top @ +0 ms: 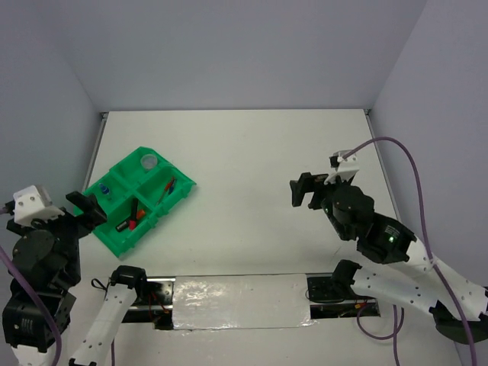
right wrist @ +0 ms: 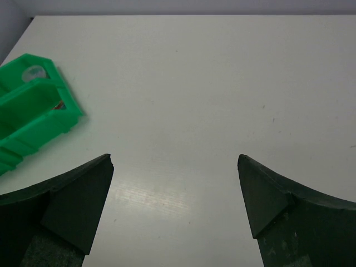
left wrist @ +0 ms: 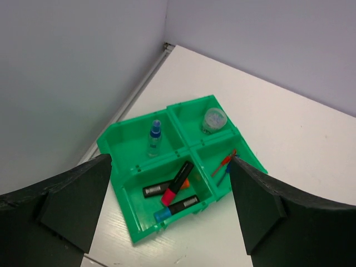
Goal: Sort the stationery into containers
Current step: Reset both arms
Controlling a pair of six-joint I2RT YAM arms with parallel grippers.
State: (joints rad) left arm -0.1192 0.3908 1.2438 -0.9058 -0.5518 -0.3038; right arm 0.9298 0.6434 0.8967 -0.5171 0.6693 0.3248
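The green four-compartment tray sits at the table's left. It holds the round clear tub, the red and blue pens, the blue-capped bottle and three highlighters, each kind in its own compartment. My left gripper is open and empty, raised just near-left of the tray. In the left wrist view, the left gripper frames the tray, bottle, tub, pens and highlighters. My right gripper is open and empty above bare table, far right of the tray.
The right wrist view shows the right gripper over white table with the tray's corner at far left. Grey walls enclose the table on three sides. A shiny strip lies between the arm bases. A purple cable loops above the right arm.
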